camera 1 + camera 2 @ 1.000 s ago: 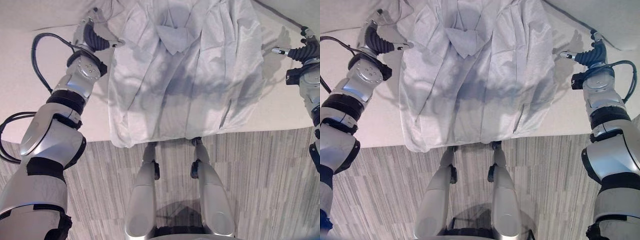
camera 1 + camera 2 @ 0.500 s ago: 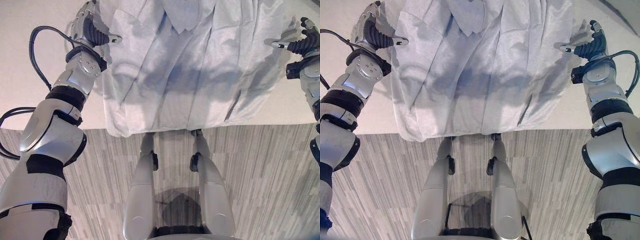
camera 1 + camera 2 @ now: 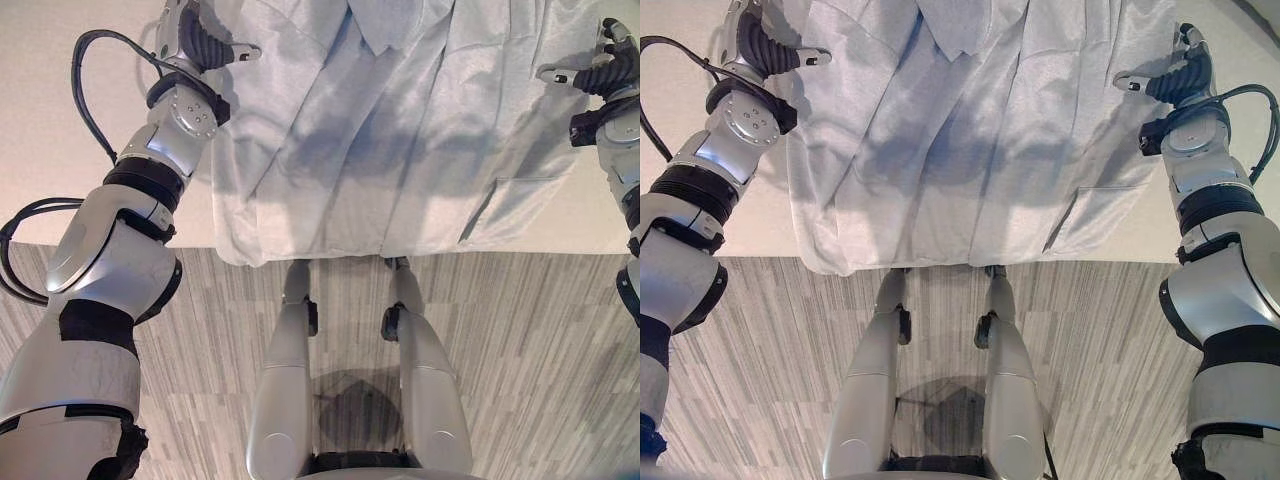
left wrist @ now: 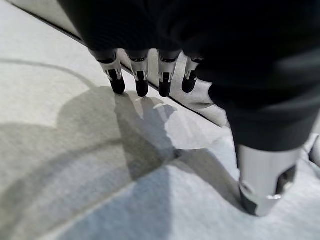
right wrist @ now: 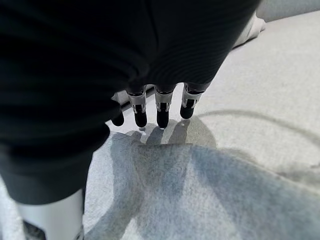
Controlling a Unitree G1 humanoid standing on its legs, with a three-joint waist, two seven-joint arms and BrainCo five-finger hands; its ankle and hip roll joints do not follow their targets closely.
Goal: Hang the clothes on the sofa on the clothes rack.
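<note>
a pale grey, wrinkled fabric garment with a collar and a pocket near the hem lies spread flat on the light beige sofa seat (image 3: 60, 150), its lower hem reaching the seat's front edge at the 6 o'clock side, above the grey striped floor (image 3: 540, 360).

left robot hand (image 3: 195, 40) sits at about 10 o'clock of the garment, at its edge near the shoulder. in the left wrist view the fingers (image 4: 140, 80) are straight and spread apart, tips pointing down toward the cloth, the thumb (image 4: 262, 175) standing apart over the fabric; nothing is clamped.

right robot hand (image 3: 1175, 75) sits at about 2 o'clock, at the opposite edge. in the right wrist view its fingers (image 5: 162, 110) are likewise straight and apart, just above the garment edge, holding nothing; contact with the cloth cannot be told.
</note>
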